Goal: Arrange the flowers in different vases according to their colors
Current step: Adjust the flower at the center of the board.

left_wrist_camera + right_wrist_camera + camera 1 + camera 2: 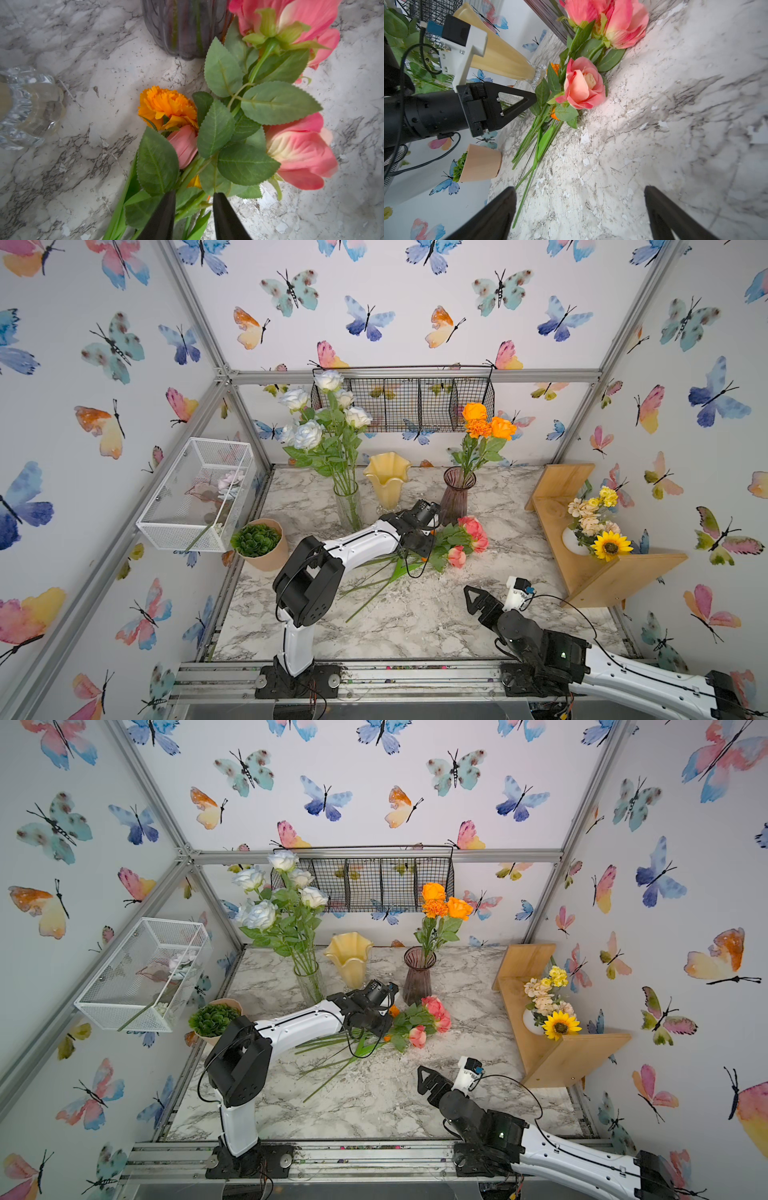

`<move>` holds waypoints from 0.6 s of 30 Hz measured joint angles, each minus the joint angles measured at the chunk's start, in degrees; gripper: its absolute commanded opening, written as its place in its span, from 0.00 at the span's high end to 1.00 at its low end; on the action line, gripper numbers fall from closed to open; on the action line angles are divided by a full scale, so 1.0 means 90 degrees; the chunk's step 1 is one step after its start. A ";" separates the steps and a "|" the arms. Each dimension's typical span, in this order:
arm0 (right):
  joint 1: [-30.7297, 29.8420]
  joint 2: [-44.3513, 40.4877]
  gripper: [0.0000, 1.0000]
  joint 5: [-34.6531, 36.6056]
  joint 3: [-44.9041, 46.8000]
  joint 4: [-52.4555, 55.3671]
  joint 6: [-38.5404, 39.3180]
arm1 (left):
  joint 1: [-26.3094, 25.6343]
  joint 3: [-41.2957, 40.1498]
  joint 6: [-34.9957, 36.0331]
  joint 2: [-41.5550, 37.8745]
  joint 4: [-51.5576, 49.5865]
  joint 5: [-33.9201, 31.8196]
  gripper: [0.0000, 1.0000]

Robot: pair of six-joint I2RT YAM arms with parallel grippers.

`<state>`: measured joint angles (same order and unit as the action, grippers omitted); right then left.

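Your left pincer is down in the heap of flowers lying on the worktop. Its two black fingers stand a little apart, with green stems and leaves in the gap. You cannot tell if the fingers are squeezing the stems or just sitting on each side of them.

The heap lies just in front of the purple vase. In it you can see big pink roses, a small pink bud and an orange marigold. The flower heads are close to the purple vase. The long stems fan out flat across the worktop, away from the vases.

Three vases stand in a row at the back of the worktop. The clear glass vase holds the white roses, standing up tall. The purple vase holds orange flowers, also standing up. The yellow vase stands between those two.

Your right pincer is near the front of the worktop, well apart from the heap. Its fingers are wide apart, and only bare worktop shows between them. It points toward the pink roses.
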<state>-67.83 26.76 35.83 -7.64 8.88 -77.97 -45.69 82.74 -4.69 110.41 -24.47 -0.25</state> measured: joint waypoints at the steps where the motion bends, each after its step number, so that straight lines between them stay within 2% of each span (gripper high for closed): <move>1: 0.0000 0.0002 0.01 0.0015 0.0000 -0.0010 -0.0007 | 0.0015 0.0005 0.0044 0.0010 0.0007 0.0002 0.62; 8: 0.0000 -0.0185 0.02 0.0095 0.0002 -0.0051 -0.0070 | 0.0027 -0.0017 0.0240 0.0066 0.0024 0.0010 0.57; 18: 0.0000 -0.0274 0.02 0.0160 0.0075 -0.0095 -0.0104 | 0.0041 -0.0095 0.0406 0.0209 0.0029 -0.0090 0.56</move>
<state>-67.83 24.29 37.28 -6.96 8.03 -78.91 -45.32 81.89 -1.04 112.29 -24.21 -1.06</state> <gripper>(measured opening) 0.984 0.446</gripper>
